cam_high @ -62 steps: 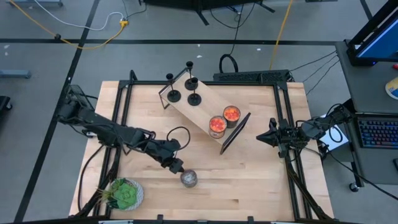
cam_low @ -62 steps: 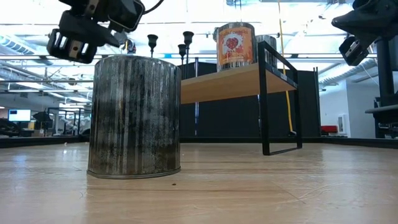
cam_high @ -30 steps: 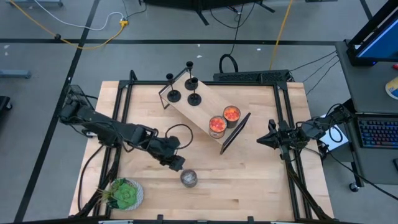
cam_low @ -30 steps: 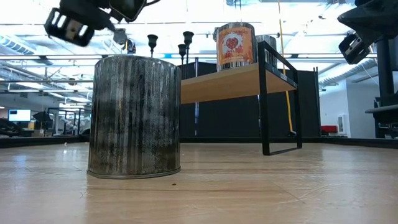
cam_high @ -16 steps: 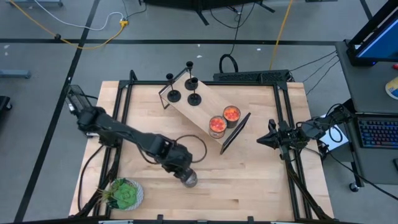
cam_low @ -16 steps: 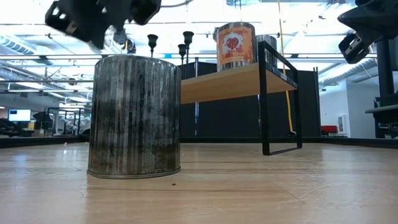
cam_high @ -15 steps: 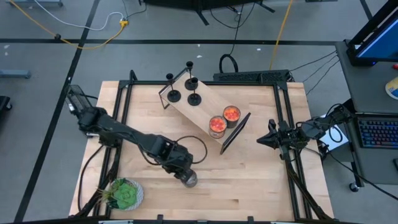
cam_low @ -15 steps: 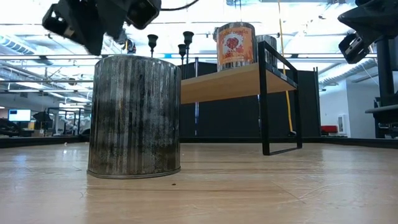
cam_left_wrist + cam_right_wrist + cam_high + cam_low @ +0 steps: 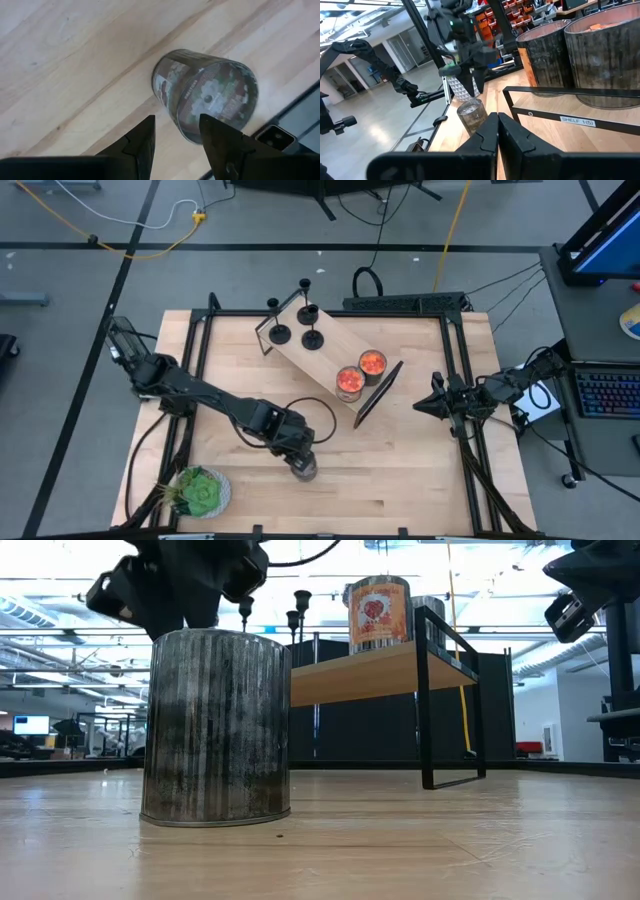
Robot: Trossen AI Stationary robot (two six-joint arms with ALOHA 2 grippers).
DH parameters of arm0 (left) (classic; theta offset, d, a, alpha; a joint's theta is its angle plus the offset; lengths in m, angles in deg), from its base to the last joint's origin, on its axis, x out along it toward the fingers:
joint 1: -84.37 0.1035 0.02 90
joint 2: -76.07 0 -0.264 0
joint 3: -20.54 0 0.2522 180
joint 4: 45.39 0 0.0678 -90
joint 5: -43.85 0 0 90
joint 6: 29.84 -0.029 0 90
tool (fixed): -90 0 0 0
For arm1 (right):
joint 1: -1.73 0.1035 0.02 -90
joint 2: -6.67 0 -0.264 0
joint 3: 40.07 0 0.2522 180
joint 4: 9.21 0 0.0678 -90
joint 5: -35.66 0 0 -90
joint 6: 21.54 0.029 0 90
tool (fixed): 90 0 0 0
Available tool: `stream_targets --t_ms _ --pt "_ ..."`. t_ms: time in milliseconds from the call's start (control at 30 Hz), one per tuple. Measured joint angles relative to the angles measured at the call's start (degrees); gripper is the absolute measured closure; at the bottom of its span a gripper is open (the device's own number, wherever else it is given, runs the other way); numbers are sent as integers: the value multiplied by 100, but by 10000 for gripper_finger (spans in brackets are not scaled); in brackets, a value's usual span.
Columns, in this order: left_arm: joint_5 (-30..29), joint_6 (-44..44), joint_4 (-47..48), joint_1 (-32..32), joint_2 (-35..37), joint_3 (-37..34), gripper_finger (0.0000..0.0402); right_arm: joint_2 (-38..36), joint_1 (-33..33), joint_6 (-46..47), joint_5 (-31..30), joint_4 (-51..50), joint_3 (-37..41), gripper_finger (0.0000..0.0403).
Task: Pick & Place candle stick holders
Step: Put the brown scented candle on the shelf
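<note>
Landmark: the wooden shelf [image 9: 330, 350] that stands slanted on the table [image 9: 400, 470].
Left gripper [image 9: 298, 455]: it hangs directly over the silver jar [image 9: 303, 468], which stands on the table in front of the shelf. The fingers [image 9: 225, 145] are parted, both above the jar's rim, and they hold nothing.
Right gripper [image 9: 420, 404]: it waits beside the shelf's right end; the fingers are pressed together and empty.
Candle stick holders [image 9: 297, 320]: 3 stand upright on the far left end of the shelf, well apart from both grippers.
Direction: from the left gripper the holders lie up and away, past the near edge of the shelf. The left arm looks nearer to them, I judge.
Long axis: each stem is vertical, so a grip from the side across the stem seems the natural one.
Look: black metal, a round flat base, a thin stem and a very small cup on top; in the low view [image 9: 302, 602] they show as thin dark shapes.
Other things: 2 orange-red jars [image 9: 360, 372] on the shelf's right end.
</note>
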Motion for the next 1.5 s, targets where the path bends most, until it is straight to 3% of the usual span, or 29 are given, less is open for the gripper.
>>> stream_targets --t_ms 333,667,1200,1500 --pt "0 -164 -19 -2 -399 -4 245 0 0 44 5 2 0 403" --pt "-509 -181 -33 -2 -392 -6 245 0 0 44 5 2 0 403" --pt "-201 -206 -41 -4 -392 -7 247 0 0 44 5 2 0 403" --pt "-261 -334 -39 -6 -392 -7 319 0 0 44 3 2 0 403"
